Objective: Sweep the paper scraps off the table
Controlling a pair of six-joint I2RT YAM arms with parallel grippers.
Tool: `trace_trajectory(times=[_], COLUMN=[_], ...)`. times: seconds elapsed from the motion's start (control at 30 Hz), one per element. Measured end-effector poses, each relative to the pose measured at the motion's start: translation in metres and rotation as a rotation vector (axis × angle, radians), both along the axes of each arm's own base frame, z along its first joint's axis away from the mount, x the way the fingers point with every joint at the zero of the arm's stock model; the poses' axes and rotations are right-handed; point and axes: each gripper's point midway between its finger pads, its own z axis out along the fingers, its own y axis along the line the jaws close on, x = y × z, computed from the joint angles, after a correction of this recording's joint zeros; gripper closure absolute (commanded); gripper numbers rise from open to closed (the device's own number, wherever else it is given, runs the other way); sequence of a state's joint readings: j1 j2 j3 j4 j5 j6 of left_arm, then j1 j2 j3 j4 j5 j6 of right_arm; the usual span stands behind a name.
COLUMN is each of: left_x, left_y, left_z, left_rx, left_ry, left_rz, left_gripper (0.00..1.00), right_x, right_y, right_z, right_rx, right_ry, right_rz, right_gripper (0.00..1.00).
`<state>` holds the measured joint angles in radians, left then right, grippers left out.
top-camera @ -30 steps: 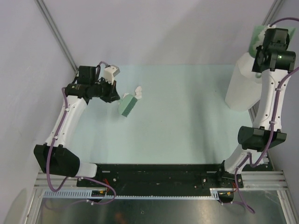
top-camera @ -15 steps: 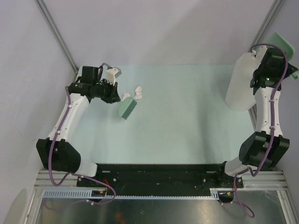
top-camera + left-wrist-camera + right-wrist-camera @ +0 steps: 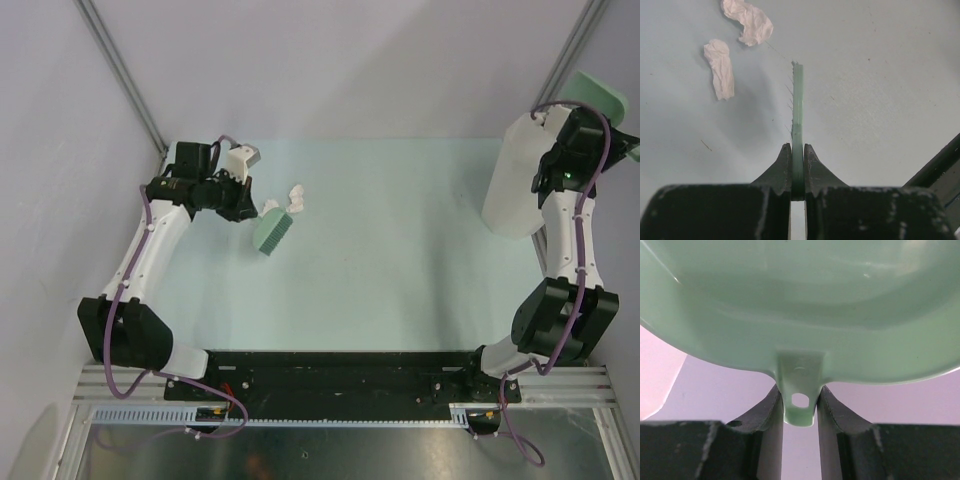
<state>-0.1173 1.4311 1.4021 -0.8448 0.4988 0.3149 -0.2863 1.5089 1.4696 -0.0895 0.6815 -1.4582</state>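
**Left wrist cam: brush gripped, two scraps not yet swept**

Left wrist cam, near to far: the left gripper (image 3: 796, 152) is clamped tight on a green hand brush (image 3: 798, 95), seen edge-on w/ fine bristles along its left side. Can't tell if the bristles touch the table (image 3: 880, 75). Past the brush tip and off to the left lie the paper scraps (image 3: 720, 67): two crumpled white bits, near each other but apart, and neither touches the brush.

Right wrist cam: the right gripper (image 3: 800, 407) is squeezed onto the handle tab of a green dustpan (image 3: 800, 300). The pan body fills the view beyond, and its contents aren't visible.

Top external: a black rail (image 3: 340, 365) is nearest. The brush and scraps sit on the far-left part of the table. At the far-right corner the right arm holds the pan up high next to a tall white bin (image 3: 515, 185), well apart from the scraps.

Progress, as a guess: only these two scraps show, so prob. the last stretch. Left to do: get the pan down beside them, brush both in, then tip it into the bin.
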Motion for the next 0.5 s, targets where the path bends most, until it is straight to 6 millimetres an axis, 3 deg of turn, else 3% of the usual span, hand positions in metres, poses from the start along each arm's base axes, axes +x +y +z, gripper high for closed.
trace_trajectory(times=[0.17, 0.3, 0.4, 0.5], left_x=[0.000, 0.000, 0.000, 0.000], left_y=[0.000, 0.000, 0.000, 0.000], left_z=[0.000, 0.000, 0.000, 0.000], left_rx=[0.000, 0.000, -0.001, -0.002], left_ry=[0.000, 0.000, 0.000, 0.003], left_rz=[0.000, 0.000, 0.001, 0.009], left_gripper=[1.00, 1.00, 1.00, 1.00], right_x=[-0.003, -0.012, -0.015, 0.000], right_y=[0.005, 0.025, 0.053, 0.106], right_z=[0.006, 0.028, 0.043, 0.043], right_rx=[0.057, 0.096, 0.151, 0.329], right_ry=[-0.095, -0.197, -0.274, -0.284], right_rz=[0.027, 0.082, 0.167, 0.379], right_gripper=[1.00, 1.00, 1.00, 1.00])
